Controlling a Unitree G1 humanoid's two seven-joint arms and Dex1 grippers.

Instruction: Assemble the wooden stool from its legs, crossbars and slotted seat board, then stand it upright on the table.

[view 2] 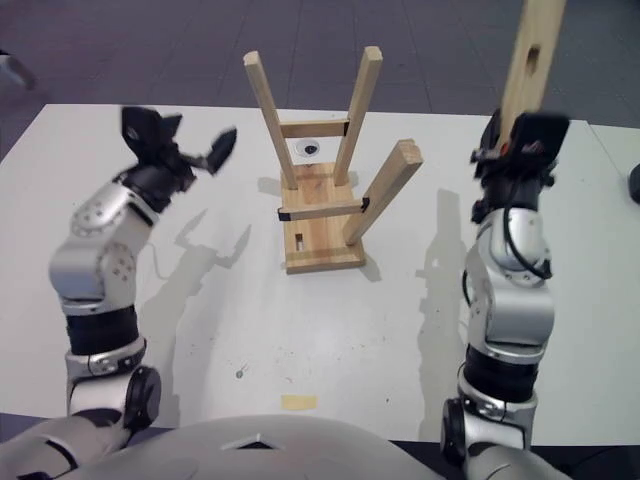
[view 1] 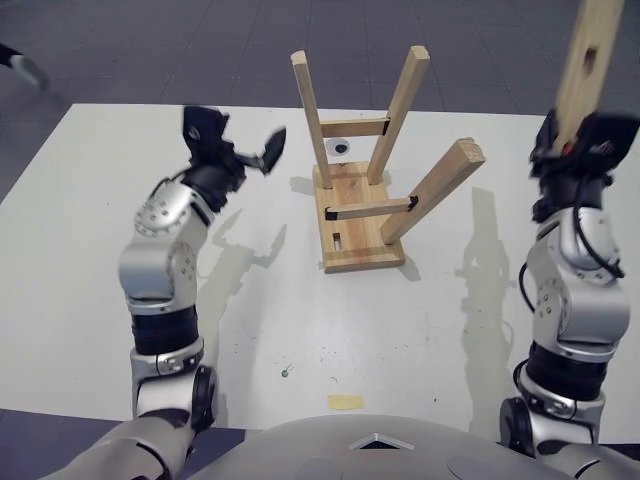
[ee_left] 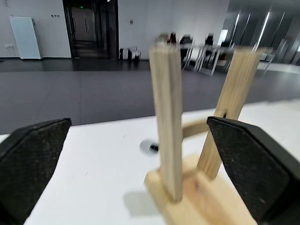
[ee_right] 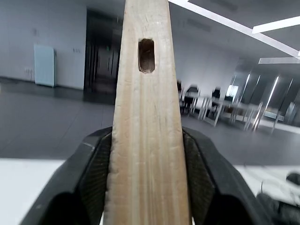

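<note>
Left eye view: seat board (view 1: 362, 258) lies flat, centre-far on the table (view 1: 100, 180). Two far legs (view 1: 310, 105) stand near upright, joined by a crossbar (view 1: 355, 127). A third leg (view 1: 435, 190) leans right, carrying a second crossbar (view 1: 372, 210) whose left end looks free. Right gripper (view 1: 583, 135) is raised at right, clamped on the fourth leg (view 1: 590, 55): long axis vertical, mortise end pointing up. Left gripper (view 1: 240, 138) has jaws wide apart and empty, near the board's left. Risks: seating the fourth leg may knock the leaning leg or slide the unbraced board. A misfacing mortise would miss the free crossbar end.
</note>
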